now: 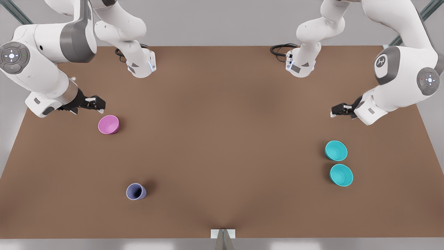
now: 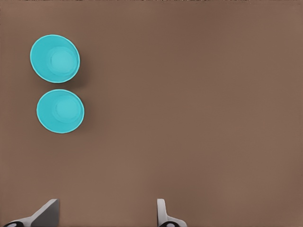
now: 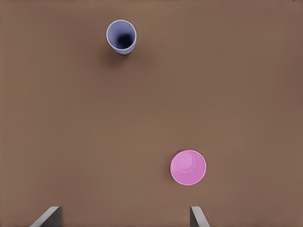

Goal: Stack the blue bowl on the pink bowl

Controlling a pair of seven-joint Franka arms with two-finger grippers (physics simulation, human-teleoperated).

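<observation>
Both pincers hover with fingers apart, holding nothing.
The left pincer (image 1: 335, 111) hangs near two empty, upright teal bowls on the table (image 1: 222, 139): the blue bowl (image 1: 335, 150) closer to it, and the second teal bowl (image 1: 341, 175) just beside that. The right pincer (image 1: 99, 104) hangs close by the pink bowl (image 1: 109, 124), upright and empty; a lavender cup (image 1: 136, 191), also empty, stands well apart.
</observation>
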